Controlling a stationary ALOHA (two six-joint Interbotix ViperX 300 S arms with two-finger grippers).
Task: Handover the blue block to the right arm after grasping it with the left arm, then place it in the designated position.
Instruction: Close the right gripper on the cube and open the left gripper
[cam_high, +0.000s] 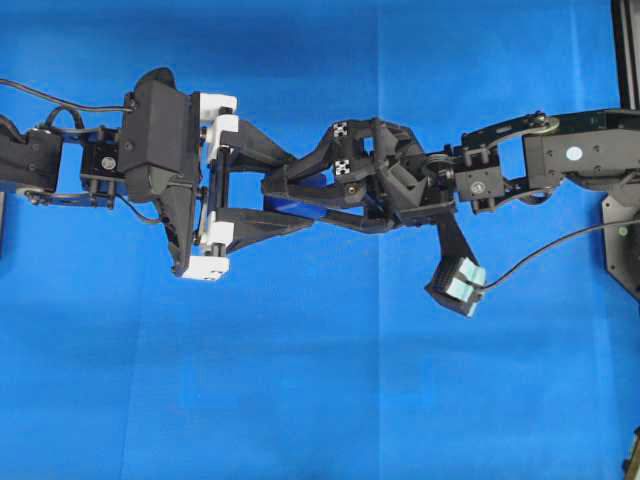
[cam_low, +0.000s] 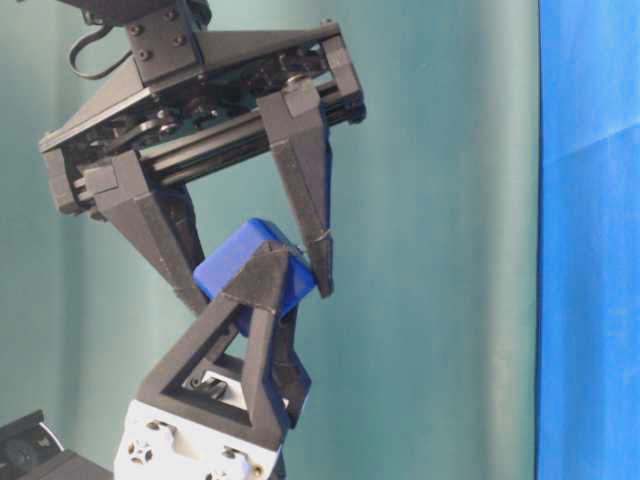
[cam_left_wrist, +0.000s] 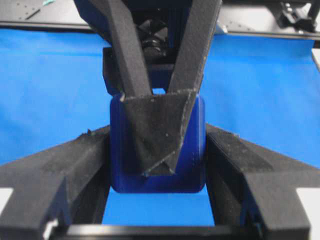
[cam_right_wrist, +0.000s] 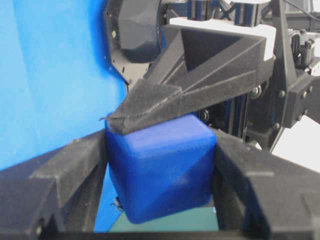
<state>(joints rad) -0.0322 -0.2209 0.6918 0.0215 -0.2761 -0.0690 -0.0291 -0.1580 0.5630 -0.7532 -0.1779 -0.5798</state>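
— Where is your blue block (cam_low: 255, 268) now?

— You have it in mid-air between the two arms, well above the blue cloth (cam_high: 320, 400) on the bench. Your left gripper (cam_high: 275, 202), the one with white brackets, has its fingers (cam_left_wrist: 65, 170) closed on the block's two side faces.

— And your right gripper (cam_high: 290, 190)?

— Its fingers (cam_right_wrist: 60, 170) sit against the block's other two faces, crossed over the left pair, so all four tips crowd the cube's edges. In the right wrist view you see no gap on either side.

— Room to move?

— You have bare cloth on every side below; the nearest edges are the black frame at far right and the cable (cam_high: 560, 245) trailing there.
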